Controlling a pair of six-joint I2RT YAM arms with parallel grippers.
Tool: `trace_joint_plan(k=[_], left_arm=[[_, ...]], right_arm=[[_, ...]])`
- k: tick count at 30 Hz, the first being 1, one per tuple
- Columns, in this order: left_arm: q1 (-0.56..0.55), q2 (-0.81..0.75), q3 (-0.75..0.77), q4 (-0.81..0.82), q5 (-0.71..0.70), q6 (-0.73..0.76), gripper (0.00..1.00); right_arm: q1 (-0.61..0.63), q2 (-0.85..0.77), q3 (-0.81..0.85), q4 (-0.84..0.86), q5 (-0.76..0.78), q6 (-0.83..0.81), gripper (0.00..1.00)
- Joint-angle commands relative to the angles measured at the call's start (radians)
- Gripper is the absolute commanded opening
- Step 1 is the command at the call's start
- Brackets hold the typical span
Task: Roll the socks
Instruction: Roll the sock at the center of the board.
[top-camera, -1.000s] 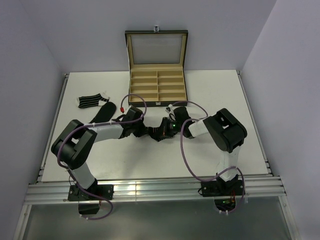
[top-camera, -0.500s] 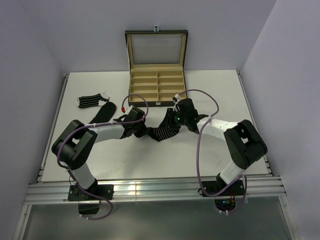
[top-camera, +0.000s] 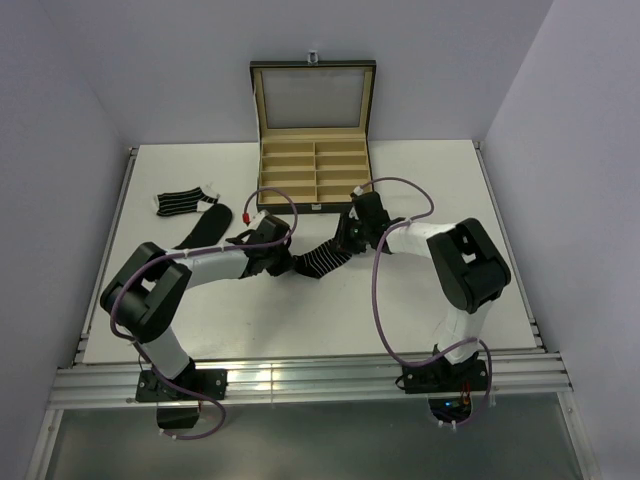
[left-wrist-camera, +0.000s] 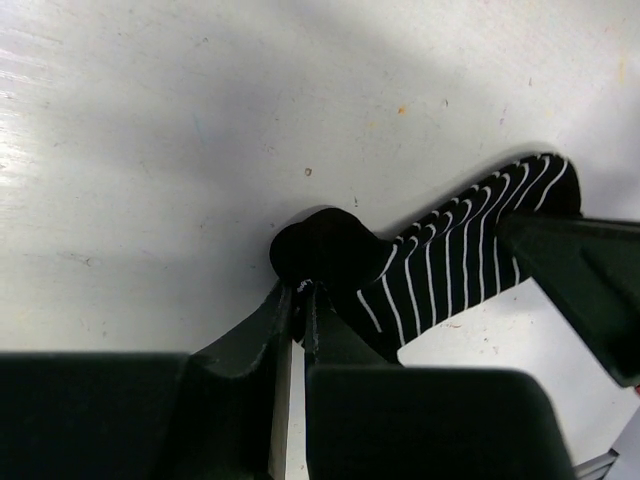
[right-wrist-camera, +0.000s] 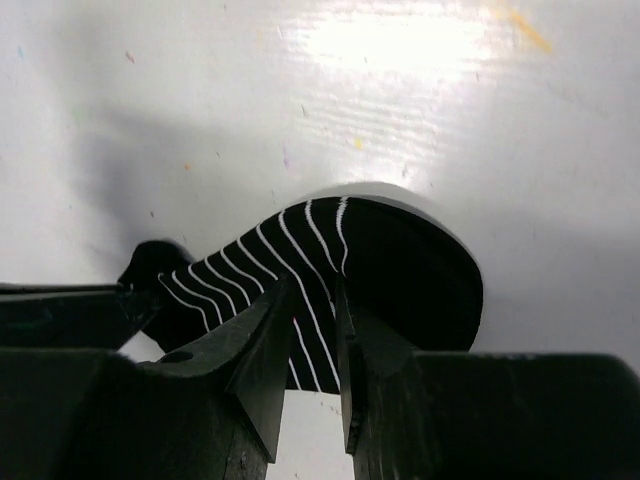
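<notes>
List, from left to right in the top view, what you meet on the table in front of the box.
flat striped sock → plain black sock → left gripper → held striped sock → right gripper

Striped sock (top-camera: 322, 260) at centre, black with thin white lines, stretched long on a diagonal over the surface (top-camera: 420, 290), not rolled, its lower-left end bunched into a dark knob. Back left, a second striped sock (top-camera: 178, 203) lies flat, white at one tip. Just beside it, a plain black sock (top-camera: 205, 228), unrolled, partly hidden.
</notes>
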Motion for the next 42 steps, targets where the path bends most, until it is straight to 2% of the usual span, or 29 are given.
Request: trace_joint_plan(k=[1, 6, 9, 12, 16, 18, 23, 26, 32, 42], left_arm=[[-0.013, -0.037, -0.006, -0.066, -0.044, 0.052, 0.01], [-0.029, -0.014, 0.017, -0.088, -0.070, 0.048, 0.02], [-0.033, 0.008, 0.040, -0.114, -0.075, 0.030, 0.02], [-0.035, 0.024, 0.056, -0.128, -0.075, 0.016, 0.02], [-0.035, 0.029, 0.062, -0.141, -0.078, 0.011, 0.02], [-0.035, 0.028, 0.065, -0.146, -0.082, 0.010, 0.02], [-0.035, 0.024, 0.068, -0.152, -0.081, 0.005, 0.02], [-0.035, 0.031, 0.071, -0.152, -0.075, 0.005, 0.02], [-0.035, 0.034, 0.076, -0.154, -0.072, 0.003, 0.02], [-0.035, 0.035, 0.079, -0.157, -0.069, 0.003, 0.02]], right_arm=[[-0.017, 0.049, 0.050, -0.066, 0.090, -0.059, 0.31], [-0.007, -0.010, 0.051, -0.049, 0.063, -0.119, 0.32], [0.023, -0.107, 0.014, -0.034, 0.092, -0.162, 0.34], [0.097, -0.207, -0.037, -0.027, 0.174, -0.216, 0.34], [0.264, -0.282, -0.104, 0.058, 0.291, -0.291, 0.35], [0.307, -0.303, -0.141, 0.112, 0.311, -0.309, 0.35], [0.404, -0.308, -0.166, 0.186, 0.295, -0.328, 0.34], [0.424, -0.288, -0.154, 0.194, 0.275, -0.328, 0.28], [0.428, -0.233, -0.126, 0.169, 0.224, -0.332, 0.24], [0.427, -0.170, -0.103, 0.134, 0.259, -0.319, 0.23]])
